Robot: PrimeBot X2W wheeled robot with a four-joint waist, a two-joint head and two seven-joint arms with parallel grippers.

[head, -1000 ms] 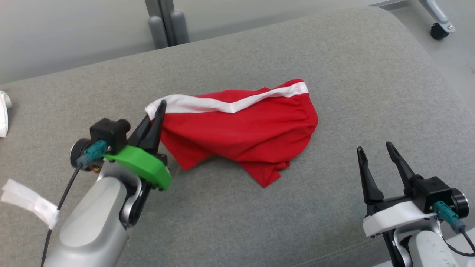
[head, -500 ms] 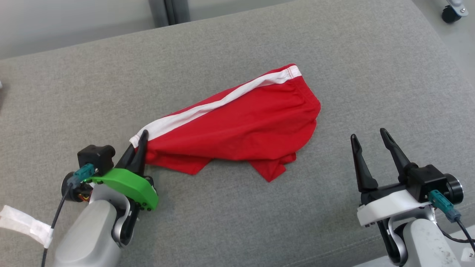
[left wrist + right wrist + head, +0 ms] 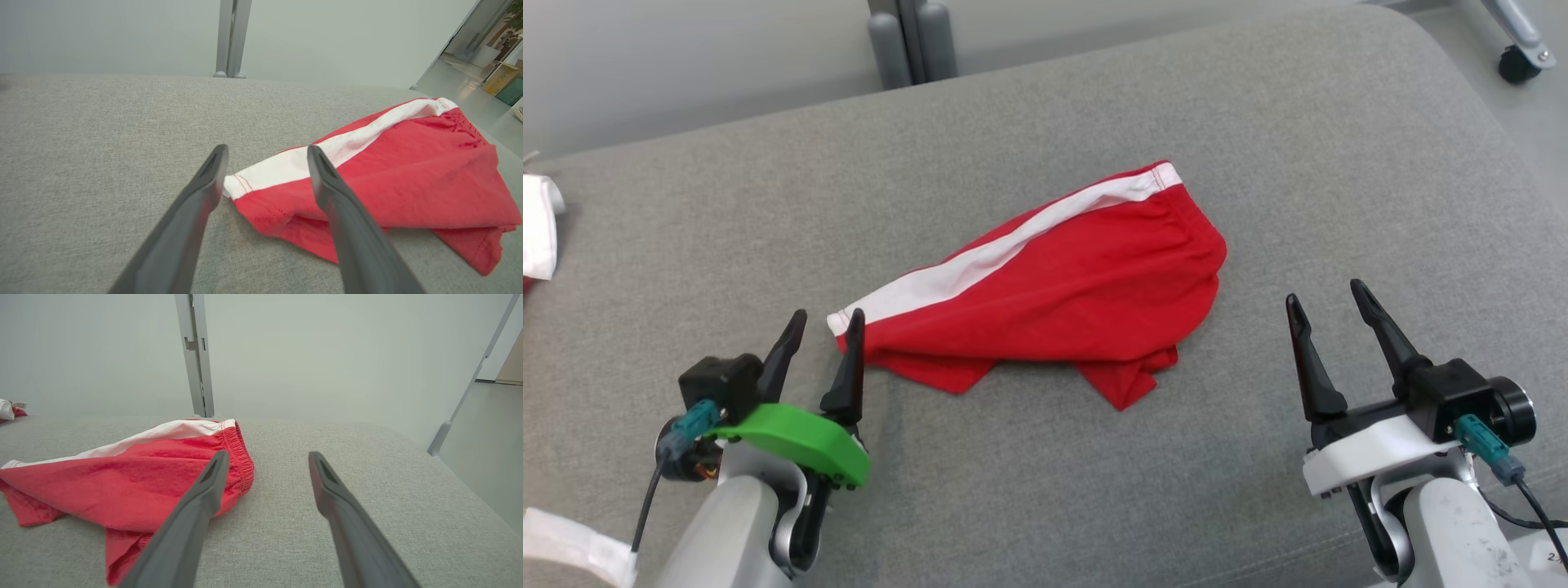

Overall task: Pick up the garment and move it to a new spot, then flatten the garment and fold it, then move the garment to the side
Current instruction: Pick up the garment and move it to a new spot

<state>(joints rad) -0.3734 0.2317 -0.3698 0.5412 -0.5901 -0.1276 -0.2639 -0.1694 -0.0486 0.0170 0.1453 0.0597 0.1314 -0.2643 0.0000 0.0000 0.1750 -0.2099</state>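
Observation:
The garment (image 3: 1062,302) is a pair of red shorts with a white side stripe, lying crumpled on the grey cushion (image 3: 1045,490). My left gripper (image 3: 823,322) is open at the garment's near left corner, and that white-edged corner (image 3: 253,181) lies on the cushion between its fingers, unheld. To the right of the garment my right gripper (image 3: 1327,298) stands open and apart from it. In the right wrist view the garment (image 3: 122,473) lies to the left, its elastic waistband beside the left finger (image 3: 196,506).
Another white and red cloth (image 3: 539,237) lies at the cushion's far left edge. A grey metal post (image 3: 907,41) stands behind the cushion. A wheeled frame leg (image 3: 1515,57) is on the floor at the far right. A white tag (image 3: 572,551) hangs by my left arm.
My left gripper pulled the garment's corner down and toward me, laid it on the cushion, then opened and let it go. The head view shifted. The right gripper stayed open.

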